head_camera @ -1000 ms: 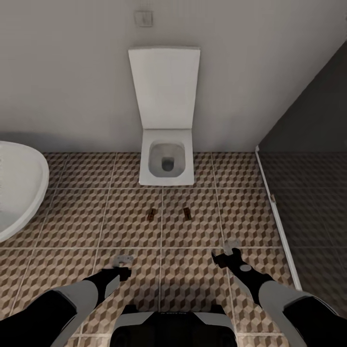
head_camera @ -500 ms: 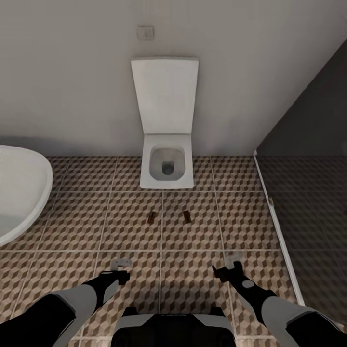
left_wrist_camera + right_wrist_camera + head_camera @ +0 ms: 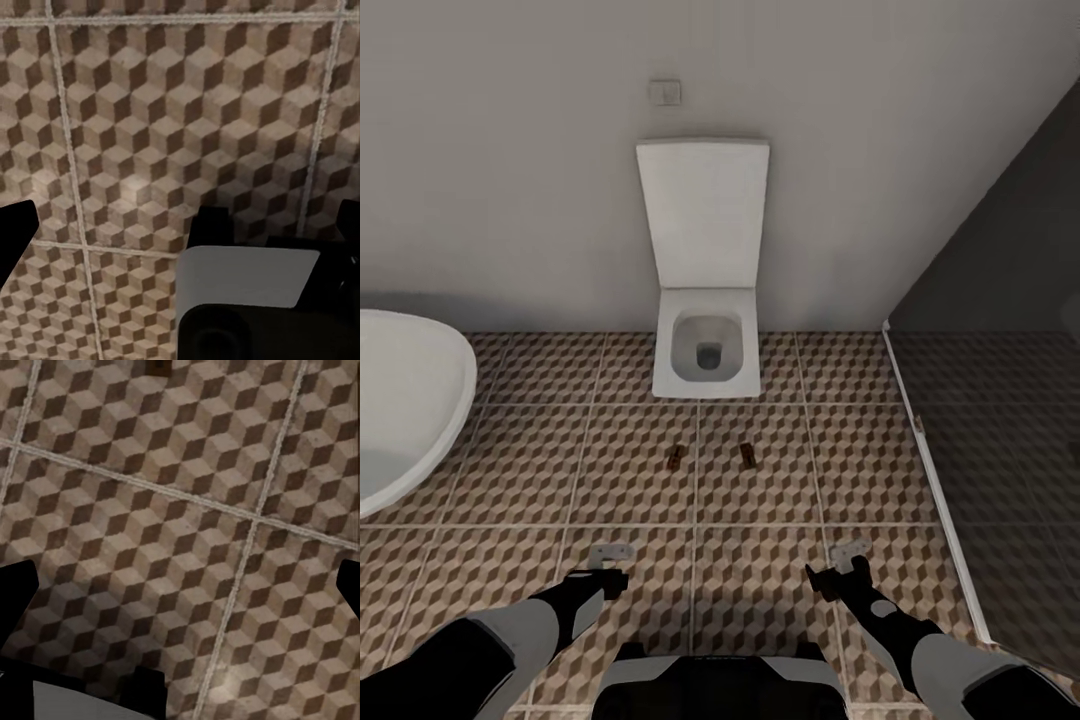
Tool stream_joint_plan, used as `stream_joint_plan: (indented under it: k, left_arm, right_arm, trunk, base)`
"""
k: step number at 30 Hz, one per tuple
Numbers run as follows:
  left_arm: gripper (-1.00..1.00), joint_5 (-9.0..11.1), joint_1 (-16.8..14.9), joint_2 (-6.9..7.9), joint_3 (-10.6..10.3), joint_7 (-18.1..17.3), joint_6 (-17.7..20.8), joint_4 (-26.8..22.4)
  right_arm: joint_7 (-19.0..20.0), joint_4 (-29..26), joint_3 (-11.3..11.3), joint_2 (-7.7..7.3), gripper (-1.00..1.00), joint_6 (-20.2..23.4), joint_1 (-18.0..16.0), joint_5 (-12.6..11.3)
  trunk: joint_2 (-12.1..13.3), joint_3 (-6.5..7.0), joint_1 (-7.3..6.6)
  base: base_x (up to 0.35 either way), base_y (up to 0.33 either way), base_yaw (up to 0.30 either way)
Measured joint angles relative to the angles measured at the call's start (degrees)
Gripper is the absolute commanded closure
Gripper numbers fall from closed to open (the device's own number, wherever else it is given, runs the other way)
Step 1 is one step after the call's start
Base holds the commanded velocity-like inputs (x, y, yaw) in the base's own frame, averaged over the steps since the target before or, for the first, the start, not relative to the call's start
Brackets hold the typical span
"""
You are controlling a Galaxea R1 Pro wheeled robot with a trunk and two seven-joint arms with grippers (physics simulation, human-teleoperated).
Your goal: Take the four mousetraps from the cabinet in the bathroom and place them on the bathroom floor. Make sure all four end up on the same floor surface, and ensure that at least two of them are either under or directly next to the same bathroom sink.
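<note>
- Patterned cube tiles of the bathroom floor (image 3: pixel 510 480) run to a pale far wall; a darker shower zone is cut off at right.
- White bathtub (image 3: pixel 400 400), partly cropped, curves in at left.
- Square toilet (image 3: pixel 707 355) stands against the far wall, lid raised.
- Left gripper (image 3: pixel 610 553) and right gripper (image 3: pixel 850 550) hover low over near tiles, both spread wide and empty.
- Two mousetraps (image 3: pixel 675 458) lie apart on the floor just before the toilet, too small for detail.
</note>
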Motion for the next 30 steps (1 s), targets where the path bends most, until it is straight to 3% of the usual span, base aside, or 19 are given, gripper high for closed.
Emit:
stream_joint_plan:
  k: [6,18,24,30]
  left_arm:
    - [-1.0,0.1,0.9,0.2,0.0,0.0,-2.3,0.0]
    - [-1.0,0.1,3.3,0.67,-0.1,0.1,-3.3,0.0]
    - [-1.0,0.1,4.7,1.01,-0.1,0.1,-3.7,0.0]
    - [-1.0,0.2,7.0,1.35,-0.1,0.1,-6.5,0.0]
  right_arm:
    - [0.0,0.0,0.0,-0.1,-1.0,-0.9,1.2,0.0]
    - [-0.1,0.0,-0.1,-0.12,-1.0,-2.9,2.8,-0.3]
    - [-0.1,0.0,-0.1,-0.09,-1.0,-4.0,3.8,-1.5]
    - [0.0,0.0,-0.1,-0.15,-1.0,-5.6,4.6,-4.4]
  trunk:
    - [2.4,1.64,-1.32]
    - [7.2,4.91,-3.96]
    - [9.6,6.55,-5.28]
    - [12.1,8.19,-6.6]
  base:
    - [0.0,0.0,0.0]
    - [0.0,0.0,0.0]
    - [0.0,0.0,0.0]
    - [0.0,0.0,0.0]
